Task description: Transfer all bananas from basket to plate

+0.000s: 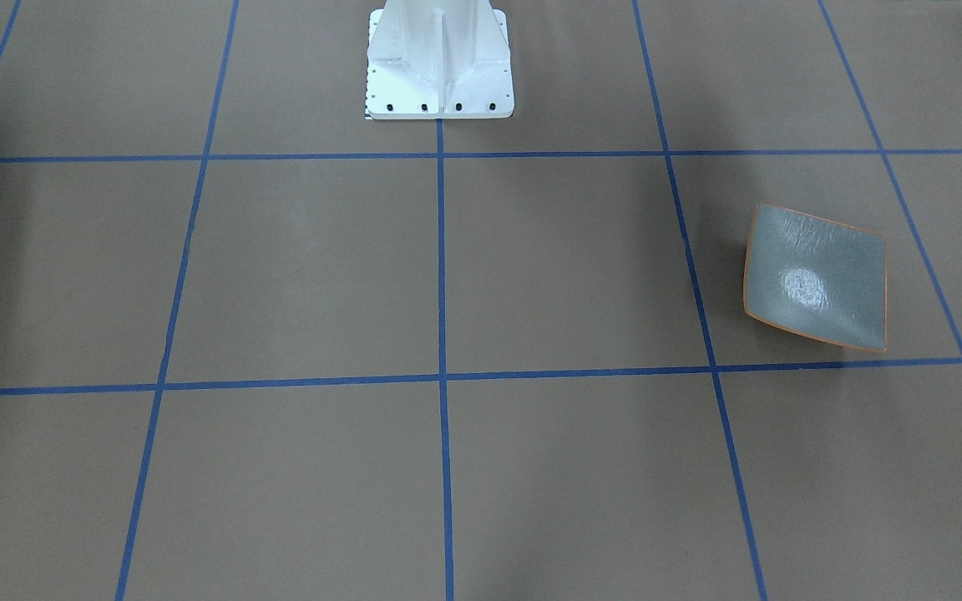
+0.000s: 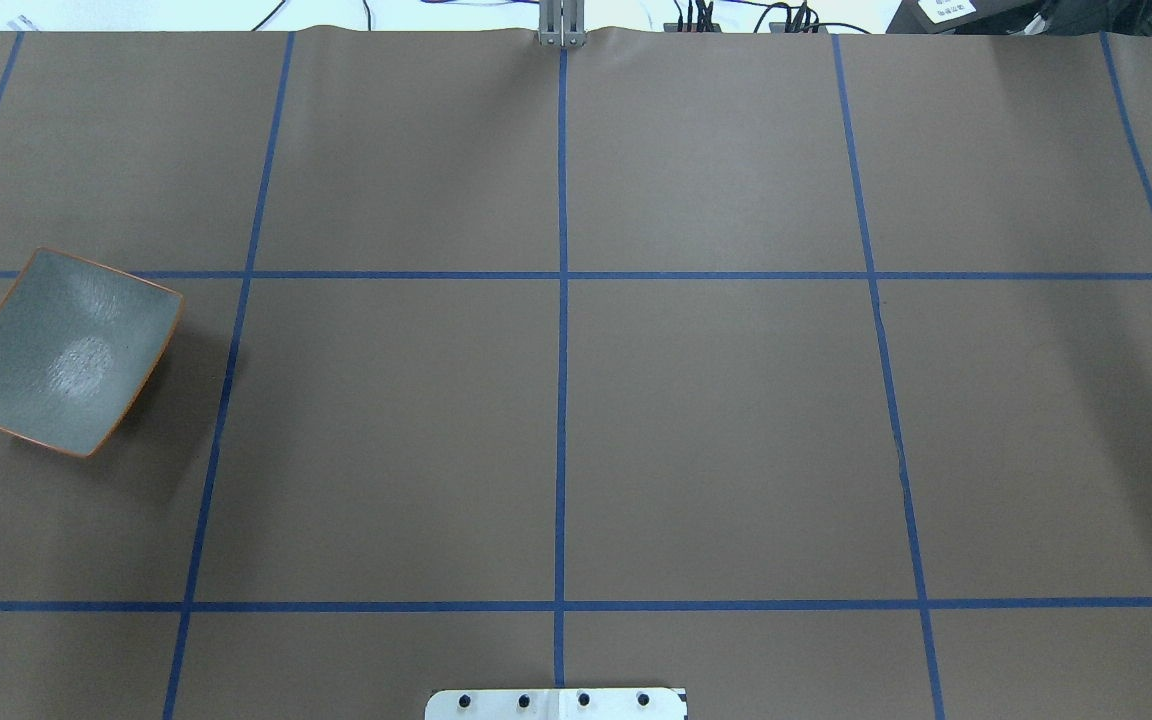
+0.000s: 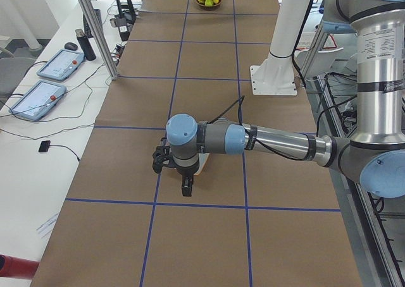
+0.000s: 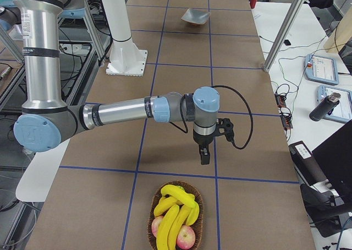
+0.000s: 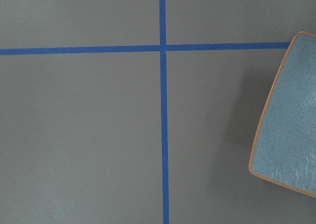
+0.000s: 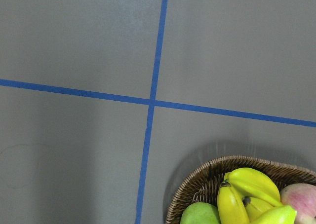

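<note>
Risk of dragging out other fruit [image 6: 302,197] or dropping mid-carry: bananas [image 6: 249,187] heaped in basket [image 6: 195,184] near right gripper [image 4: 204,157], bare plate [image 2: 61,350] well apart by left gripper [image 3: 186,191], spread of either impossible to tell.

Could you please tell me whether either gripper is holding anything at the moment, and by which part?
Nothing appears to be held: the left gripper and the right gripper both hang bare, and the bananas lie in the basket.

Brown table [image 2: 716,420], blue tape grid [image 2: 562,400]; on it: plate [image 2: 61,350], wicker basket [image 6: 195,187], white robot base [image 1: 439,63].
</note>
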You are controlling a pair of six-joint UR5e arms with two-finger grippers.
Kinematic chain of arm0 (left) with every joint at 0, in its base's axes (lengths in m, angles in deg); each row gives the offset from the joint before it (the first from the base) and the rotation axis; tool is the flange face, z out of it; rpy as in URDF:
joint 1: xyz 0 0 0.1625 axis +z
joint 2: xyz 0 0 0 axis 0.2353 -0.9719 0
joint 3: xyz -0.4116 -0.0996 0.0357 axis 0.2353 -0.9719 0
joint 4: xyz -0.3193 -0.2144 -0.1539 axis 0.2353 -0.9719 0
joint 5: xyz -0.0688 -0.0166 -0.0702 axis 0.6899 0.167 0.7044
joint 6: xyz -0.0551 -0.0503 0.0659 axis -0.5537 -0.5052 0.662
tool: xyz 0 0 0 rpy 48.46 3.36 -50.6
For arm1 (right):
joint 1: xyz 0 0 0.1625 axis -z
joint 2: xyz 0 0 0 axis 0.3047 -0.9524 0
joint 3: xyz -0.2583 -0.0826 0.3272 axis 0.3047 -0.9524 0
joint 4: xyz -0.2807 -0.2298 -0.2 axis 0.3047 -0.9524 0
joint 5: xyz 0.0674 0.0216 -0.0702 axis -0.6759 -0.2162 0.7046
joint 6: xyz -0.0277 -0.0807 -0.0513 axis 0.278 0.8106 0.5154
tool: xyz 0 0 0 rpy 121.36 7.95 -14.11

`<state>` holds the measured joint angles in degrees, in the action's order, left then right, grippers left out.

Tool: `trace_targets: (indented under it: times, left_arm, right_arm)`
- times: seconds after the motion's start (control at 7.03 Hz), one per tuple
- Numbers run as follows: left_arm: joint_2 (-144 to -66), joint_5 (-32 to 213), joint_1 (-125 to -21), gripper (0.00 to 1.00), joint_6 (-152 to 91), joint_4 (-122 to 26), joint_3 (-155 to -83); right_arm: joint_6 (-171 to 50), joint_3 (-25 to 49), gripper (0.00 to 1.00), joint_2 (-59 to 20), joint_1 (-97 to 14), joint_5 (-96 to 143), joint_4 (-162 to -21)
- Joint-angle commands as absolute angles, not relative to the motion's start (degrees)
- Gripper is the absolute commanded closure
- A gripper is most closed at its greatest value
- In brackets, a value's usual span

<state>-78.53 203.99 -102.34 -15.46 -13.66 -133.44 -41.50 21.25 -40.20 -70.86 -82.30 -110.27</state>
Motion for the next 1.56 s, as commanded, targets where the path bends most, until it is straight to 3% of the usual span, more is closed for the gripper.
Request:
trace_targets:
  times: [0.0, 0.85, 1.42]
  left_arm:
    - [-78.93, 203.68, -102.29, 0.00, -15.31, -13.60, -133.48]
    - [-79.21, 203.33, -102.29, 0.00, -15.31, -15.44, -134.35]
    - [-79.03, 203.42, -102.29, 0.00, -15.05, -15.44, -134.53]
  right_arm:
    - [-41.69, 22.09, 0.00, -40.44, -69.98, -85.76, -106.17]
    - [-44.87, 13.83, 0.00, -35.79, -69.89, -85.61, -96.20]
    - [-52.67, 14.81, 0.00, -48.84, -71.11, -77.80, -90.43]
